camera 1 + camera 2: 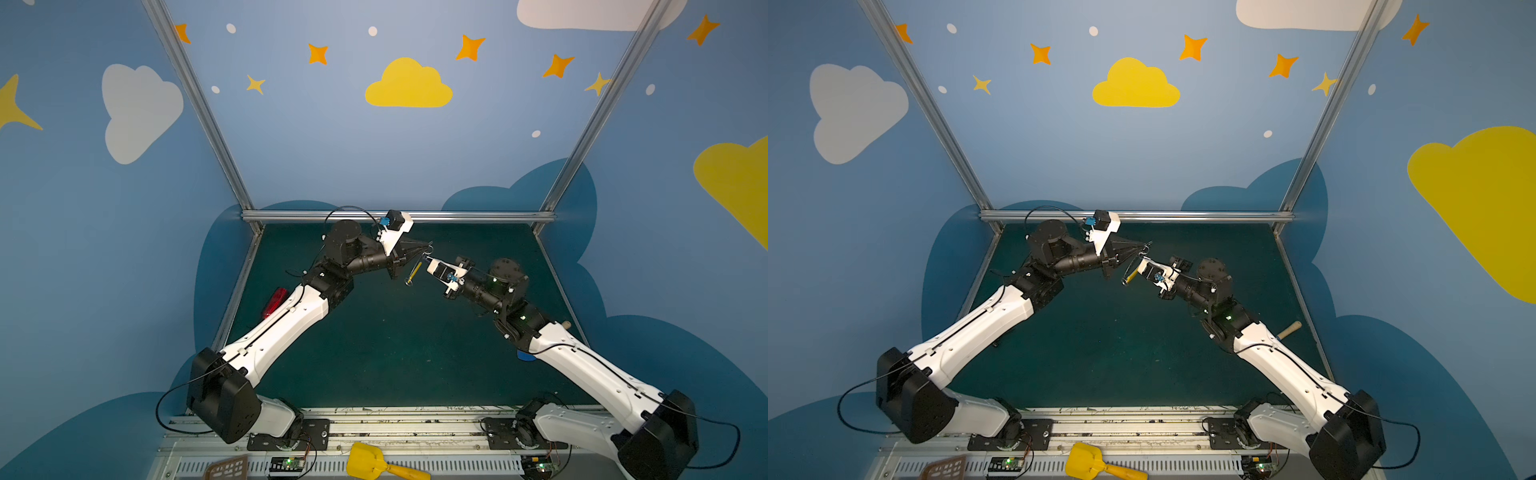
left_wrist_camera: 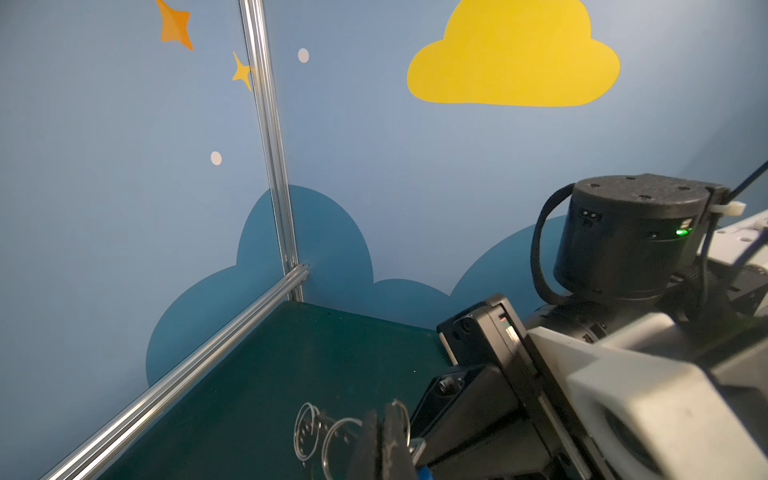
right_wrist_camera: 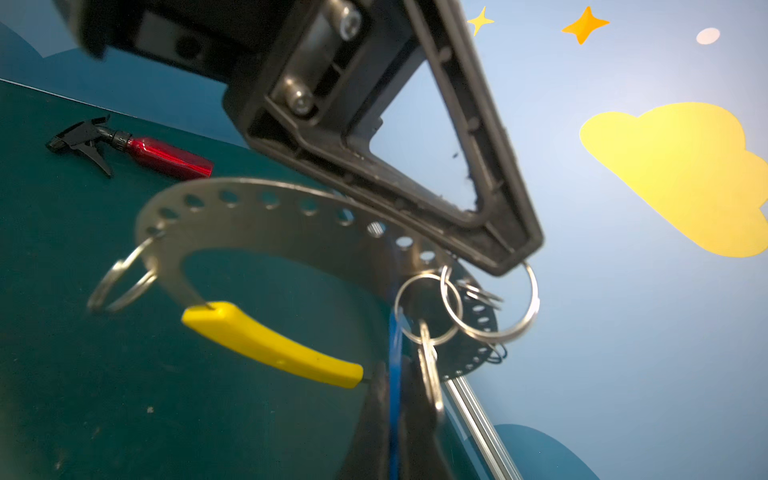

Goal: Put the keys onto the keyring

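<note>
In both top views my two grippers meet in mid-air above the green table. The keyring point(image 3: 266, 203) is a grey hoop with holes along its rim, a yellow arc point(image 3: 270, 345) and several small split rings. My left gripper point(image 1: 429, 245) point(image 2: 381, 411) is shut at the hoop's rim, where a split ring point(image 3: 490, 307) hangs. The yellow arc point(image 1: 414, 272) hangs below it. The keys, a blue tag point(image 3: 395, 374) with a silver key point(image 3: 430, 374), hang on a small ring against the hoop. My right gripper point(image 1: 424, 261) point(image 3: 394, 370) is shut on the blue tag.
A red spray bottle point(image 3: 166, 156) point(image 1: 275, 302) lies on the table by the left arm. A wooden handle point(image 1: 1289, 330) pokes out by the right arm. A yellow shovel point(image 1: 374, 461) and a brown perforated piece point(image 1: 226, 467) lie at the front. An aluminium rail point(image 1: 399, 216) bounds the back.
</note>
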You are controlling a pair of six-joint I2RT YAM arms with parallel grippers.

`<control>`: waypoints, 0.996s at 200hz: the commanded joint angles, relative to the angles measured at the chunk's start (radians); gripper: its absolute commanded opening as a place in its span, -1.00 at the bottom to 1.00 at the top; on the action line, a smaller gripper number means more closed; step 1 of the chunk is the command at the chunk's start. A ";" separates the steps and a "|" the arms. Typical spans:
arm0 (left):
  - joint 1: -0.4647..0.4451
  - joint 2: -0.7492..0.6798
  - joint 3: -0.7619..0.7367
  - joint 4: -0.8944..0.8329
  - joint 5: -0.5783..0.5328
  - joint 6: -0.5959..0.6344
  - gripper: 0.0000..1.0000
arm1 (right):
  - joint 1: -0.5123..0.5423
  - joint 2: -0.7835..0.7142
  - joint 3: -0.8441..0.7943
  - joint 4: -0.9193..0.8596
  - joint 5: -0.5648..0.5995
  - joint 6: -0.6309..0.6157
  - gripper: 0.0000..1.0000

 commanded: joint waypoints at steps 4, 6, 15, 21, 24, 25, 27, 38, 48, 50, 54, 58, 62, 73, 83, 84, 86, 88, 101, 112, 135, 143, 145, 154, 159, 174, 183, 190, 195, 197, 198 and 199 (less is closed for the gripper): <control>0.001 -0.013 -0.003 0.030 0.007 0.001 -0.93 | -0.006 -0.013 0.023 -0.029 -0.009 0.045 -0.98; 0.001 -0.013 -0.003 0.029 0.007 0.000 -0.93 | -0.006 -0.013 0.023 -0.028 -0.008 0.046 -0.97; 0.000 -0.017 -0.006 0.033 0.011 0.000 -0.93 | -0.008 -0.013 0.023 -0.029 -0.006 0.055 -0.97; 0.001 -0.017 -0.009 0.033 0.008 -0.003 -0.93 | -0.010 -0.014 0.023 -0.028 -0.007 0.059 -0.98; 0.001 -0.018 -0.009 0.034 0.007 -0.003 -0.93 | -0.011 -0.015 0.023 -0.029 -0.009 0.060 -0.97; 0.001 -0.019 -0.010 0.034 0.007 -0.003 -0.93 | -0.012 -0.015 0.023 -0.029 -0.009 0.061 -0.96; 0.001 -0.020 -0.010 0.034 0.007 -0.003 -0.93 | -0.012 -0.015 0.023 -0.028 -0.010 0.063 -0.94; 0.001 -0.023 -0.013 0.039 0.008 -0.005 -0.93 | -0.016 -0.016 0.022 -0.028 -0.017 0.073 -0.80; 0.000 -0.023 -0.014 0.045 0.009 -0.009 -0.93 | -0.018 -0.017 0.019 -0.025 -0.023 0.084 -0.69; 0.001 -0.023 -0.014 0.045 0.009 -0.009 -0.93 | -0.019 -0.018 0.018 -0.023 -0.025 0.087 -0.66; 0.001 -0.023 -0.013 0.048 0.010 -0.011 -0.93 | -0.021 -0.019 0.016 -0.020 -0.033 0.089 -0.62; 0.001 -0.023 -0.013 0.049 0.010 -0.013 -0.93 | -0.022 -0.020 0.013 -0.017 -0.040 0.092 -0.58; 0.001 -0.024 -0.013 0.051 0.012 -0.015 -0.93 | -0.022 -0.020 0.010 -0.009 -0.045 0.097 -0.56; 0.001 -0.024 -0.013 0.051 0.016 -0.015 -0.93 | -0.028 -0.022 0.002 0.013 -0.059 0.117 -0.50; 0.001 -0.026 -0.015 0.048 0.017 -0.016 -0.93 | -0.035 -0.025 -0.002 0.023 -0.084 0.128 -0.49; 0.001 -0.026 -0.015 0.048 0.017 -0.015 -0.93 | -0.036 -0.026 -0.003 0.025 -0.085 0.130 -0.48; 0.001 -0.026 -0.015 0.047 0.017 -0.015 -0.93 | -0.036 -0.026 -0.003 0.029 -0.087 0.134 -0.48; 0.001 -0.026 -0.016 0.046 0.017 -0.015 -0.93 | -0.037 -0.026 -0.003 0.030 -0.089 0.137 -0.47; 0.000 -0.026 -0.018 0.046 0.017 -0.014 -0.93 | -0.047 -0.022 0.000 0.035 -0.117 0.157 -0.39; 0.000 -0.027 -0.020 0.046 0.017 -0.010 -0.93 | -0.055 -0.023 0.001 0.039 -0.125 0.181 -0.34; 0.000 -0.028 -0.020 0.044 0.015 -0.006 -0.93 | -0.079 -0.036 -0.007 0.041 -0.126 0.226 -0.29; 0.000 -0.029 -0.020 0.044 0.014 -0.004 -0.93 | -0.087 -0.045 -0.012 0.038 -0.124 0.242 -0.28; -0.001 -0.029 -0.020 0.043 0.016 -0.003 -0.93 | -0.089 -0.047 -0.014 0.037 -0.123 0.246 -0.28; 0.002 -0.030 -0.021 0.045 0.015 -0.001 -0.93 | -0.097 -0.056 -0.020 0.036 -0.124 0.261 -0.27; 0.002 -0.031 -0.020 0.046 0.015 -0.002 -0.93 | -0.103 -0.061 -0.024 0.033 -0.130 0.267 -0.26; 0.004 -0.031 -0.023 0.050 0.017 0.000 -0.93 | -0.118 -0.077 -0.031 0.023 -0.150 0.277 -0.24; 0.004 -0.031 -0.023 0.047 0.018 0.001 -0.93 | -0.129 -0.086 -0.035 0.021 -0.162 0.285 -0.25; 0.004 -0.031 -0.023 0.044 0.021 0.005 -0.93 | -0.138 -0.092 -0.035 0.023 -0.163 0.306 -0.25; 0.006 -0.033 -0.023 0.045 0.023 0.007 -0.93 | -0.144 -0.096 -0.033 0.026 -0.161 0.338 -0.26; 0.006 -0.032 -0.024 0.045 0.024 0.009 -0.93 | -0.147 -0.097 -0.031 0.028 -0.165 0.349 -0.26; 0.006 -0.032 -0.024 0.045 0.024 0.009 -0.93 | -0.148 -0.098 -0.031 0.026 -0.168 0.353 -0.26; 0.006 -0.032 -0.024 0.045 0.024 0.009 -0.93 | -0.150 -0.099 -0.030 0.027 -0.171 0.355 -0.26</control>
